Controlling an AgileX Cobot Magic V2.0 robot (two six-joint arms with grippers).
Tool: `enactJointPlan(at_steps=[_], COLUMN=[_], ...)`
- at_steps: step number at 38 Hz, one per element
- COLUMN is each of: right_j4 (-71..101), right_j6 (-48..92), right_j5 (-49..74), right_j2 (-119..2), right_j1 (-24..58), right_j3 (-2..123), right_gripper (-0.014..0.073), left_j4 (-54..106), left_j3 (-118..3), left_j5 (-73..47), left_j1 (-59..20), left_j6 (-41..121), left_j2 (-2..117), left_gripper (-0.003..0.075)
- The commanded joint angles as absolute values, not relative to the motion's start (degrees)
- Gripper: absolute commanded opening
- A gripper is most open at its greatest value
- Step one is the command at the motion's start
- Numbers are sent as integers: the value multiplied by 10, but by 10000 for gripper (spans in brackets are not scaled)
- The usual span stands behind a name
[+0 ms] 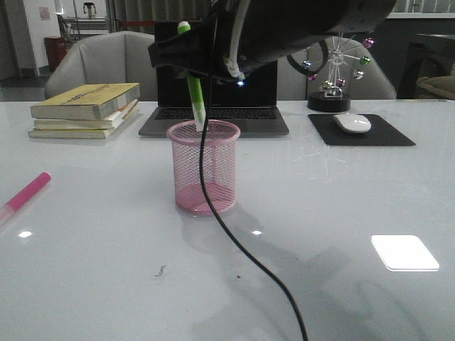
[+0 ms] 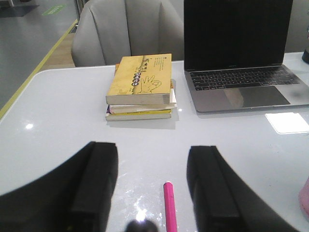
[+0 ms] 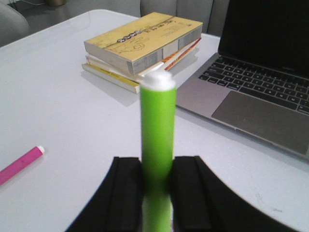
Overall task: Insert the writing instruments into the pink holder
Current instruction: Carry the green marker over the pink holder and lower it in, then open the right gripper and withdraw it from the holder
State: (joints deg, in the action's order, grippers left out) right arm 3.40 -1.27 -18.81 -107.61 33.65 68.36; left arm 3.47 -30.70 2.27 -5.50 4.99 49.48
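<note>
Two markers: green marker [image 1: 195, 92] clamped in right tool [image 3: 157, 186] over pink holder [image 1: 203, 168]; pink marker [image 1: 25, 193] on table; left tool [image 2: 152, 183] wide.

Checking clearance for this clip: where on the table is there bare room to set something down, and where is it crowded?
Bare: the near table in front of the pink holder, and the stretch between the holder and the pink marker. Crowded: the back edge, with books, laptop, and mouse on its mat.

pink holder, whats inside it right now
Only the lower end of the green marker dips past the rim of the pink holder, tilted and gripped by the right gripper. Through the mesh nothing else shows inside. The pink marker lies outside on the table.
</note>
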Motion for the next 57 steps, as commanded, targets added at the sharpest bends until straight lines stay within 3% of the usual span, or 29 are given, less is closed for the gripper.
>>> enactJointPlan(at_steps=[1, 20, 23, 29, 32, 45, 57], right_j4=[30, 30, 30, 30, 30, 27, -10], right_j6=[-9, -9, -9, -9, -9, -8, -8], right_j5=[-251, -256, -247, -228, -226, -175, -15], right_j2=[-1038, -1038, -1038, -1038, -1038, -1002, -870], right_j1=[335, 335, 335, 335, 335, 334, 284], right_j3=[685, 683, 683, 683, 683, 683, 683], right_gripper=[57, 68, 126, 348, 402, 404, 398], left_j4=[40, 40, 40, 40, 40, 40, 40], left_j3=[-323, -323, -323, -323, -323, -323, -323], left_j5=[69, 69, 69, 69, 69, 69, 69], left_j1=[-55, -55, -55, -55, -55, -55, -55], left_j6=[49, 49, 49, 49, 49, 49, 49], left_j2=[492, 492, 492, 492, 492, 492, 492], left_gripper=[404, 405, 404, 404, 404, 404, 404])
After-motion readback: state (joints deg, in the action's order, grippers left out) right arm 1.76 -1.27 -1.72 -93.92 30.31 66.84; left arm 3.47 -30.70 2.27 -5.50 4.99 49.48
